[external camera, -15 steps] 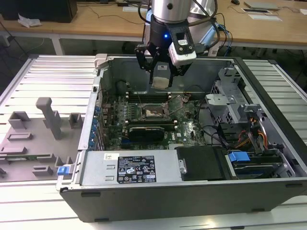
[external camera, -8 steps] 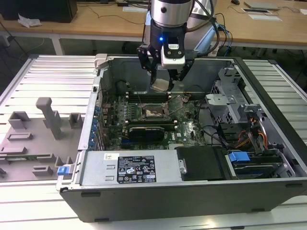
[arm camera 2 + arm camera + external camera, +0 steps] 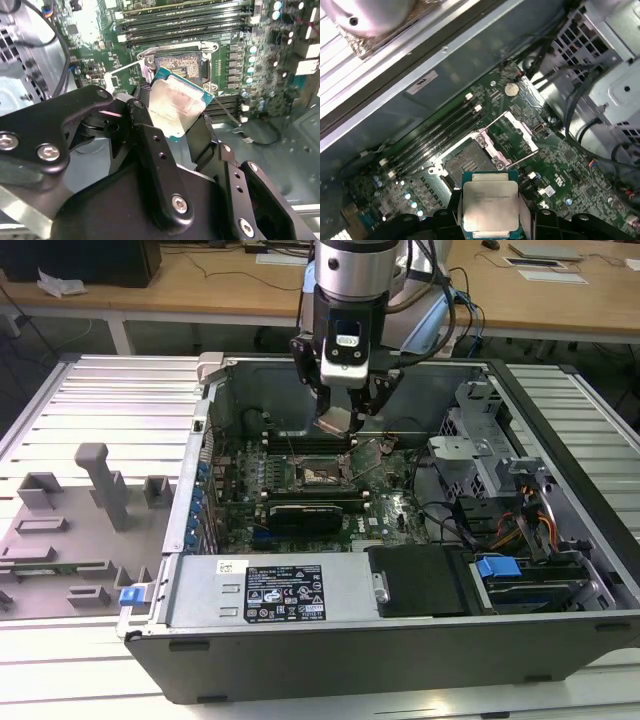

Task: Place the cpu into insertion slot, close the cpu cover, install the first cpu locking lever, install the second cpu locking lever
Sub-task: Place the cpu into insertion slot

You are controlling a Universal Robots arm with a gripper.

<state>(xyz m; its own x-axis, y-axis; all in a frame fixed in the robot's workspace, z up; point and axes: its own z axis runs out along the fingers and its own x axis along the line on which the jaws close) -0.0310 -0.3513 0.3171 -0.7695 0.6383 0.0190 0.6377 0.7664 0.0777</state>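
Observation:
My gripper [image 3: 345, 412] hangs over the open computer case, shut on the cpu [image 3: 336, 421], a flat square chip with a silver top. The chip shows between the black fingers in both wrist views [image 3: 176, 103] [image 3: 490, 204]. Below it on the green board lies the insertion slot [image 3: 466, 163] [image 3: 179, 62] [image 3: 318, 475], uncovered, with its contact field exposed. The cpu cover [image 3: 512, 134] stands flipped open beside the slot. A thin locking lever [image 3: 521, 160] sticks out near the cover. The chip is held above the slot, apart from it.
Long black memory slots [image 3: 432, 137] run beside the socket. A drive cage [image 3: 480, 445] and cables [image 3: 500, 525] fill the case at the exterior view's right. A grey fixture plate [image 3: 70, 530] lies at the exterior view's left. The case wall [image 3: 395, 85] rises behind the board.

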